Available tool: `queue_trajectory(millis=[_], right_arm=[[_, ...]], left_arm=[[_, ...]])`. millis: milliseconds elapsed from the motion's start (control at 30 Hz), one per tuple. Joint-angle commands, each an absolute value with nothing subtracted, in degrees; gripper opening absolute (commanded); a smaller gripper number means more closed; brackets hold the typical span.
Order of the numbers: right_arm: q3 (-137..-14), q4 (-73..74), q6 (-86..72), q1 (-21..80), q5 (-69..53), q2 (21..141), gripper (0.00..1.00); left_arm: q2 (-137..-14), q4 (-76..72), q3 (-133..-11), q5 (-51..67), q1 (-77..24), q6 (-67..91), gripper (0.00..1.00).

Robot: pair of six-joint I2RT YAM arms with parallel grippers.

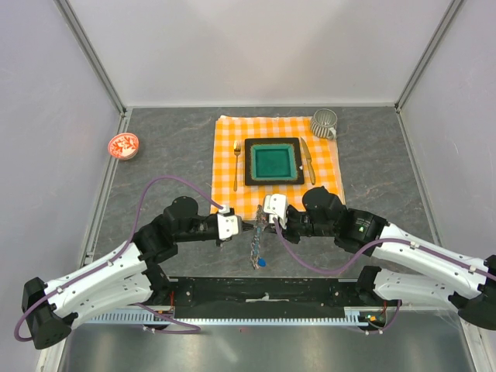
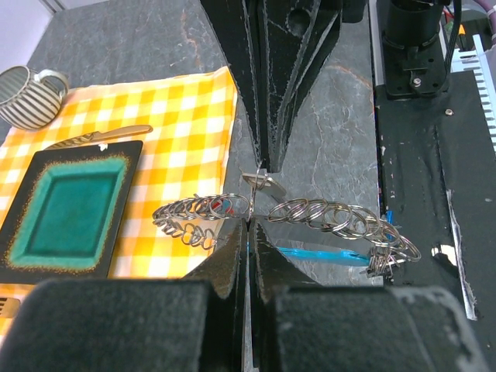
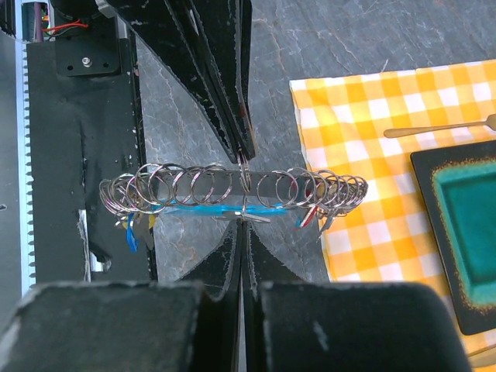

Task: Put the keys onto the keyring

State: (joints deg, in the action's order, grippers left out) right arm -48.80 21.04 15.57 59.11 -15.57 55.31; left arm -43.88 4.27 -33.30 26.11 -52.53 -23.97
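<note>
Was robot lab test booth. Plain pale panel walls point(image 1: 256, 46) stood in aluminium corner struts point(image 1: 91, 53). Two white-and-black robot arms point(image 1: 101, 275) were bolted to black mounting rail point(image 1: 232, 291) at near edge of grey stone-look tabletop point(image 1: 170, 155). Place setting looked staged: orange-and-white checked cloth point(image 1: 325, 167), square teal plate with dark rim point(image 1: 273, 142), metal fork point(image 1: 237, 164), striped ceramic mug point(image 1: 324, 122).

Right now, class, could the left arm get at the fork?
Probably, but not freely: the fork lies just ahead, nothing between, yet the left gripper is shut on the keyring.
</note>
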Motion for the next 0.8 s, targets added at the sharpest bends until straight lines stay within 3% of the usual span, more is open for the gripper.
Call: queue_trajectory(millis=[0, 767], right_arm=[[-49.0, 19.7, 14.9, 59.4, -17.0, 55.6, 0.00], [-48.6, 19.6, 15.4, 59.4, -16.3, 53.4, 0.00]], left_arm=[[-43.5, -1.2, -33.7, 27.9, -52.7, -24.8, 0.02], [-44.0, -1.1, -33.8, 28.1, -52.7, -24.8, 0.02]])
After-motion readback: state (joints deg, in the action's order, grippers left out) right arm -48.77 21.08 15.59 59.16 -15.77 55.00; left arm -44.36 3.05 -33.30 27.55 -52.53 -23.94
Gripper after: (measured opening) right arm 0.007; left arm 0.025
